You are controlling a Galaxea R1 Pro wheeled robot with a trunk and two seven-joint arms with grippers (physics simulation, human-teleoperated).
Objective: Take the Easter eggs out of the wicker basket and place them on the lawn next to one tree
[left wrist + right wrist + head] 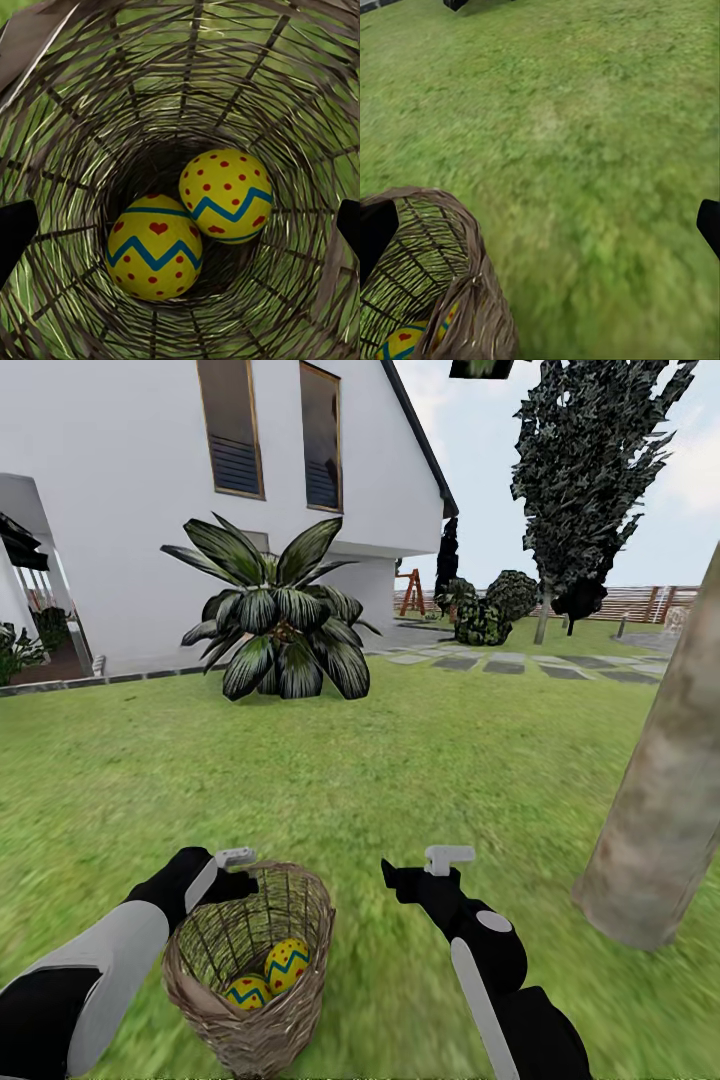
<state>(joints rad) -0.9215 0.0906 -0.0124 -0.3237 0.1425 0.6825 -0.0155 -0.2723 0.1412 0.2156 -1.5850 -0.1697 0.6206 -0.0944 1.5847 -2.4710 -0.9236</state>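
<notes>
On the lawn [420,760], close in front of the robot, sits the wicker basket [262,1020]. It tips a little toward the right arm. Two Easter eggs [286,963] lie at the bottom of it, one egg [154,247] touching the other egg [225,195] (a third one I cannot see anywhere).

The left gripper [232,872] is right at the far rim of the basket, and its camera looks straight down inside. Its two dark fingertips [15,229] are spread wide, one at each side of the basket's mouth, pinching nothing. The right gripper [418,870] hangs over bare grass just beside the basket. Its fingertips [373,229] are spread wide too and hold nothing.

There is lots of open grass ahead and between the two arms. To the right stands the tree [665,800], a thick grey-brown trunk that leans a bit, near the right arm but not touching it. The grass around its foot is open.

Farther off, a short palm [275,620] with dark fronds grows by the white house [200,470]. Stone slabs [520,660] cross the grass beyond it. A tall dark conifer [585,460] and a wooden fence [640,603] stand at the far edge of the garden.
</notes>
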